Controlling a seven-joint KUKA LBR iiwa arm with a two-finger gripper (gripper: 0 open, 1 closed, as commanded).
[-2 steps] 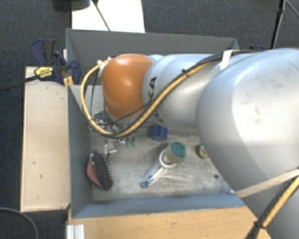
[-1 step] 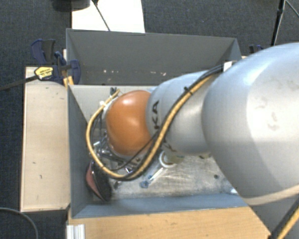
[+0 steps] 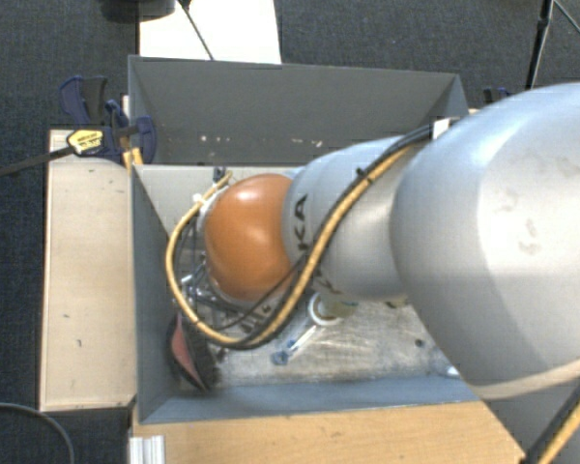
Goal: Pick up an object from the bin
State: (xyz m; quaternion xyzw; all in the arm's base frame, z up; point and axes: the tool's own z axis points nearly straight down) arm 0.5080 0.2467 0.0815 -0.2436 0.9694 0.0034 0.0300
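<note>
My gripper point(image 3: 201, 303) is low in the bin's front left part, mostly hidden under the arm's wrist. Just below it, in the front left corner, lies a dark red, rounded thing point(image 3: 183, 346), partly covered by a black part. To the right of the gripper a clear, thin pen-like thing with a blue tip point(image 3: 292, 345) lies on the bin floor. A small white round thing point(image 3: 324, 309) sits right above it, at the edge of the arm.
The arm comes in from the right and covers most of the bin floor, with an orange dome and a yellow cable on its wrist. The bin's left wall is close to the gripper. A strip of pale floor shows along the front right.
</note>
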